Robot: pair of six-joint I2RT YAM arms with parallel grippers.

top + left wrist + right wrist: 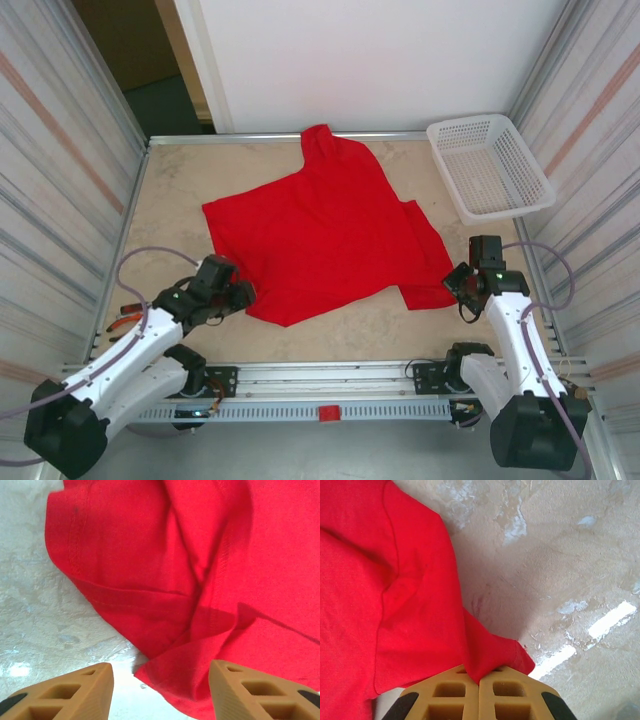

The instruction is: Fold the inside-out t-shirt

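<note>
Right wrist, right gripper [479, 681] pinching t-shirt [380, 580] corner

T-shirt [330, 235]: bright red cloth, spread mostly flat and lightly wrinkled at the centre of the tabletop [170, 200]. One end reaches the far edge. Stitched seams face up.

You seem to be in a robotics lab cell: ribbed panel walls [60, 150] enclose your desk [170, 200], fronted by a slotted metal rail [280, 410].
</note>
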